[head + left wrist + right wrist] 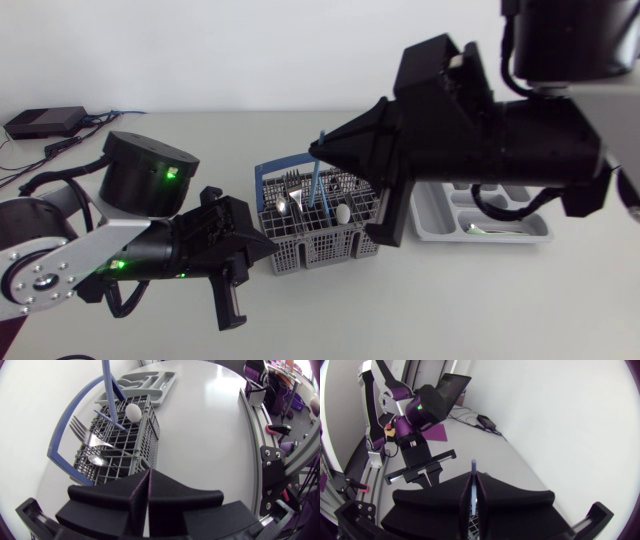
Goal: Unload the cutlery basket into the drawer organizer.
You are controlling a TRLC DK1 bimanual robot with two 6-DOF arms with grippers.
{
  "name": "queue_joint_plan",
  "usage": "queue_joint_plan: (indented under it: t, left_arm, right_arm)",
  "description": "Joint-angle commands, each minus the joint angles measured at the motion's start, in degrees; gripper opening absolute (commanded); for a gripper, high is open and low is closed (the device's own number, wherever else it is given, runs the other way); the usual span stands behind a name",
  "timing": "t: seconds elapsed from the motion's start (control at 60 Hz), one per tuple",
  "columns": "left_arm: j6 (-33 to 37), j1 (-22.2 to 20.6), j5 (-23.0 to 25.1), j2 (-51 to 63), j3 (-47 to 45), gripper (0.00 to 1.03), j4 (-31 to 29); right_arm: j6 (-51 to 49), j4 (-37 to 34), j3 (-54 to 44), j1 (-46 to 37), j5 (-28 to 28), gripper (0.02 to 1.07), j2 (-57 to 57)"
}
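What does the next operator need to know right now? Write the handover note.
Right gripper: shut on the blue utensil, its lower end above the cutlery basket.
Left gripper: shut, empty, beside the basket.
Done: one silver piece lies in the drawer organizer.
To do: blue utensil, fork, spoon and white piece go to the organizer.

no text, label, brand, number or sign can be read in any of the views.
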Motion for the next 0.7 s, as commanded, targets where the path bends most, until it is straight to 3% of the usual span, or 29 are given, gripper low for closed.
queue_joint_plan:
  t: [0.0, 0.15, 0.333, 0.433, 0.683]
  left_arm:
    - [-1.21, -0.23, 0.23, 0.68, 1.20, 0.15, 0.26]
    - [-1.30, -0.50, 0.23, 0.33, 1.64, 0.15, 0.17]
    - [-1.30, -1.11, 0.23, 0.24, 1.64, 0.15, 0.26]
    - [-1.39, -1.46, 0.23, 0.15, 1.73, 0.15, 0.26]
    - [-1.65, -1.46, 0.23, -0.46, 1.73, 0.15, -0.09]
  right_arm:
    - [1.69, -2.54, 1.22, 0.31, 1.30, 0.08, -3.28]
    - [1.43, -8.34, -0.36, -5.14, 1.04, 0.08, -8.99]
    - [-0.50, -14.50, -1.94, -25.44, -8.89, 0.08, -10.58]
    - [-1.56, -15.11, -2.29, -33.35, -10.47, 0.08, -7.50]
    - [1.08, -12.65, 3.33, -41.52, -10.39, 0.08, 9.81]
